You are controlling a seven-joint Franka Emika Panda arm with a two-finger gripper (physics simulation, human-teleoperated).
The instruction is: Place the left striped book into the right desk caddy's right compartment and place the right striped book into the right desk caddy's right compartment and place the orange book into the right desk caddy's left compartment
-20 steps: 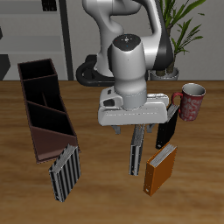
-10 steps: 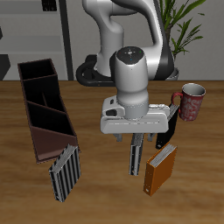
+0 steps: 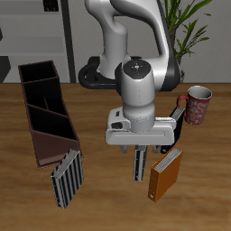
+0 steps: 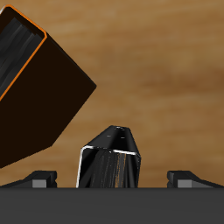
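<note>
claw (image 3: 140, 147) hung released right over the left striped book (image 3: 139, 163), jaws spread wide. in the wrist view both fingers (image 4: 39, 178) sat well out to either side of the book's top edge (image 4: 110, 156), neither touching it. nothing was gripped.

left striped book stood upright on the worktop (image 3: 99, 194), thin, pale page edge showing, directly under the claw. orange book (image 3: 165, 174) stood just beside it, a bit nearer the front edge, tilted, white pages visible. in the wrist view it came out as a dark slab with an orange rim (image 4: 35, 96), close by the striped book but apart from it. black book (image 3: 171, 135) was behind the orange one, partly hidden by the claw body.

right striped book (image 3: 65, 177) stood on the worktop well apart from the claw, just off the near end of the right desk caddy (image 3: 41, 144); touching or not, could not tell. caddy ran back from there, maroon outside and black inside. the right compartment (image 3: 38, 72) was one of the two side-by-side halves of the divided middle section, and the left compartment (image 3: 51, 119) was the other half. all three task books were outside the caddy.

red mug (image 3: 196, 103) sat farther back past the black book. plant (image 3: 188, 23) behind the worktop.
</note>
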